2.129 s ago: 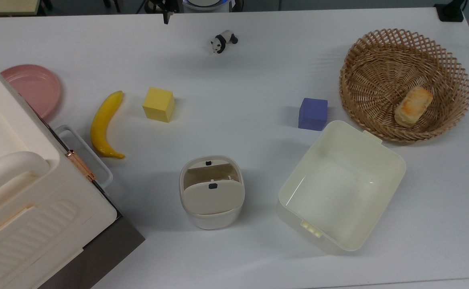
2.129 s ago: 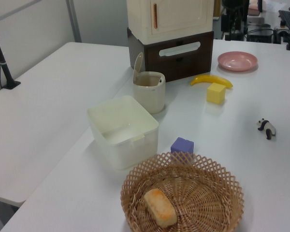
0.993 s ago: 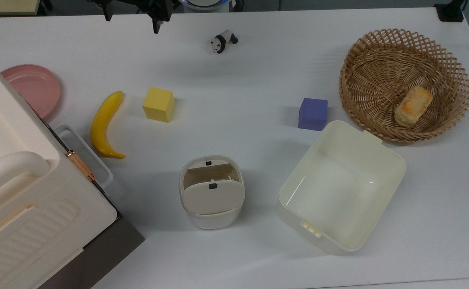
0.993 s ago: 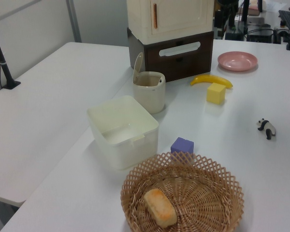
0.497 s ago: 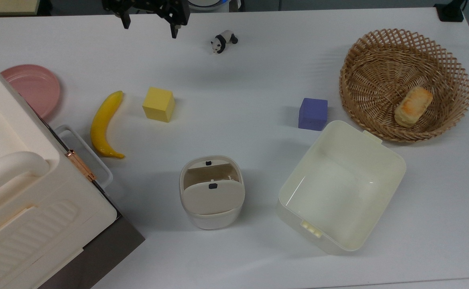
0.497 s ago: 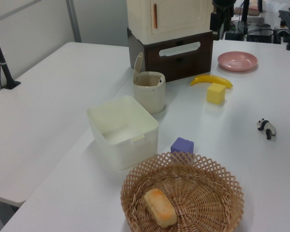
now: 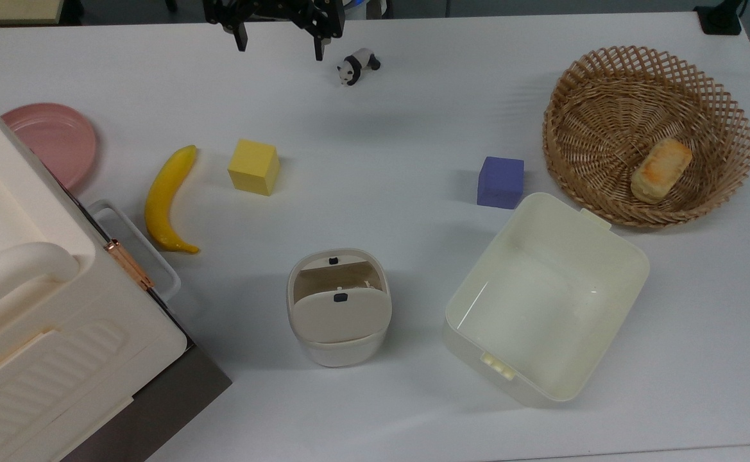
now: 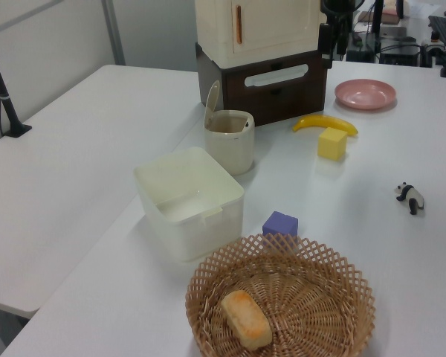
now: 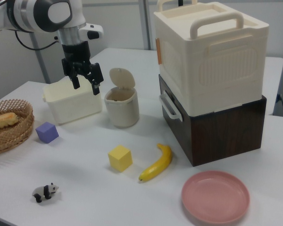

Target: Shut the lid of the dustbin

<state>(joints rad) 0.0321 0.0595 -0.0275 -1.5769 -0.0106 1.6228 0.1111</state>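
The dustbin (image 7: 339,346) is a small cream bin standing in the middle of the white table, also seen in the left view (image 8: 230,145) and the right view (image 9: 121,110). Its beige lid (image 7: 339,317) with a small black mark is swung up on its hinge, so the top is uncovered; the raised lid (image 9: 121,77) stands upright behind the opening. My gripper (image 7: 278,45) hangs open and holds nothing at the top view's upper edge, far from the bin. In the right view the gripper (image 9: 86,84) is in the air to the left of the bin.
A cream tub (image 7: 528,301) stands at the top view's right of the bin, with a purple cube (image 7: 500,182) and a wicker basket (image 7: 561,96) holding bread beyond it. A yellow cube (image 7: 254,167), banana (image 7: 166,199), pink plate (image 7: 51,138), toy panda (image 7: 357,66) and big cream box (image 7: 28,308) are also there.
My gripper has moved toward the top view's right along the upper edge and come further into view. The bin and its raised lid have not moved.
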